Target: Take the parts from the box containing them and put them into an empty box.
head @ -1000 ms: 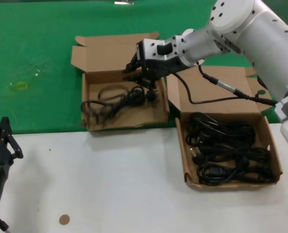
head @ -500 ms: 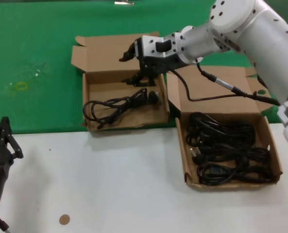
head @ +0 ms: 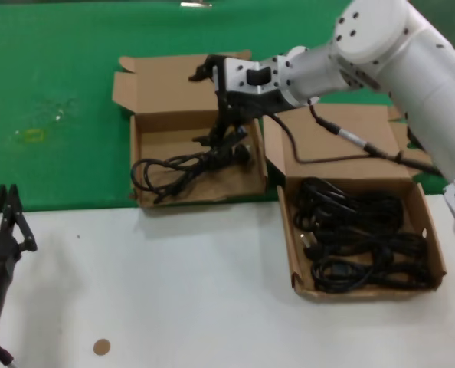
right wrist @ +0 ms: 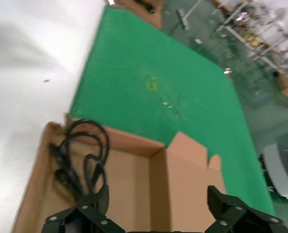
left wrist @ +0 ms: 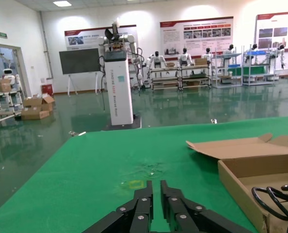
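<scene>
Although the left gripper (head: 4,218) sits parked at the near left edge of the white table (head: 174,284), its fingers (left wrist: 143,206) drawn together with only a thin slit between them, it plays no part at present; the left-hand cardboard box (head: 143,157), lying on the green mat (head: 59,77) with its lid folded back, holds a single black power cord (head: 185,162) sprawled along its floor, long axis running from the near left corner toward the far right, plug end at the right; the right gripper (head: 212,103) hangs directly above that plug end, jaws spread wide and holding nothing, one finger (head: 199,73) up by the lid and the other down near the plug; the right-hand cardboard box (head: 434,245), just beside the first and straddling mat and table, is packed with coiled black cords (head: 358,238), so I judge it the supply and the left-hand box the receiver; the next pick therefore lies to the right of and nearer than the open fingers, well within the right arm's reach and far from the left's. The right wrist view confirms the wide gap between its finger pads (right wrist: 93,206) and shows the deposited cord looped against one wall, which the head view only suggests; the left wrist view shows merely a box corner (left wrist: 241,179) and a loop of cord (left wrist: 275,199).
</scene>
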